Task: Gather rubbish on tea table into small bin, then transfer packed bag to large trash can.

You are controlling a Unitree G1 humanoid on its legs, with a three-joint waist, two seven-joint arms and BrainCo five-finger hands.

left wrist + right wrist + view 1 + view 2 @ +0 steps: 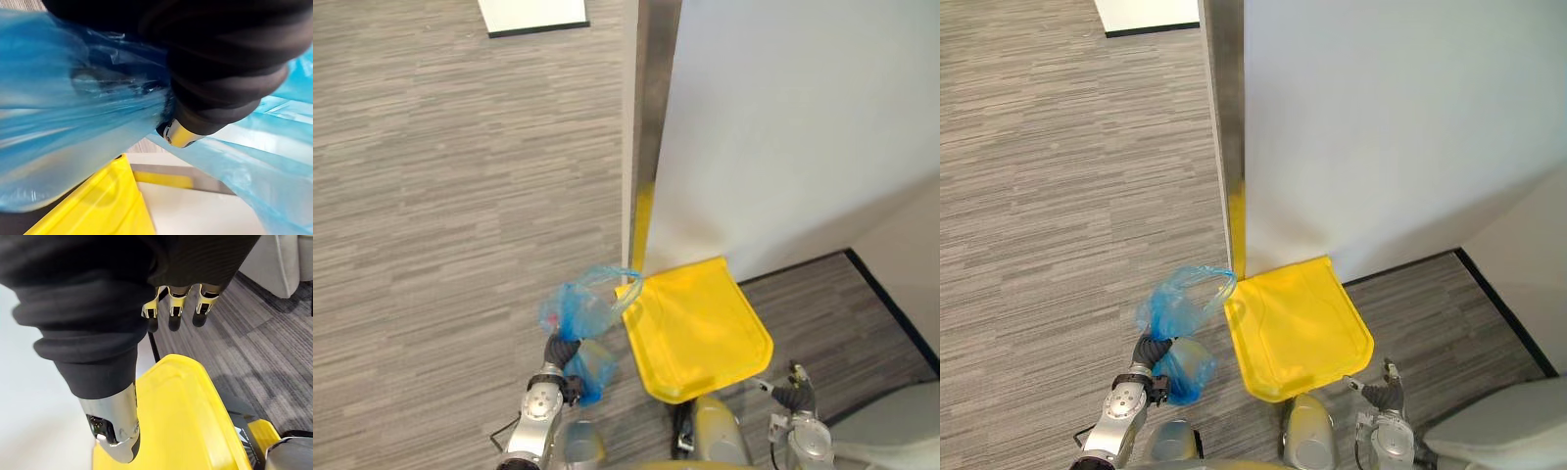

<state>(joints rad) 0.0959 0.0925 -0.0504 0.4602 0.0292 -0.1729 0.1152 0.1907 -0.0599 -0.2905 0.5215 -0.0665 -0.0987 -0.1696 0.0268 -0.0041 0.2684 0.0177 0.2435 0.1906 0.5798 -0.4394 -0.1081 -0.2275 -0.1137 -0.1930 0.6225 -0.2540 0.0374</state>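
A blue plastic bag with rubbish inside hangs from my left hand, whose fingers are curled round its bunched neck. The bag's open loop touches the far left corner of a yellow trash can lid, which lies shut and flat against the wall. In the left wrist view the blue bag is pressed against the hand, with the yellow lid just beyond it. My right hand hangs low beside the lid's right edge. Its fingers are relaxed and hold nothing above the lid.
A white wall panel with a metal edge strip rises right behind the can. Grey striped carpet spreads to the left. A white board stands at the far top, and pale furniture sits at the lower right.
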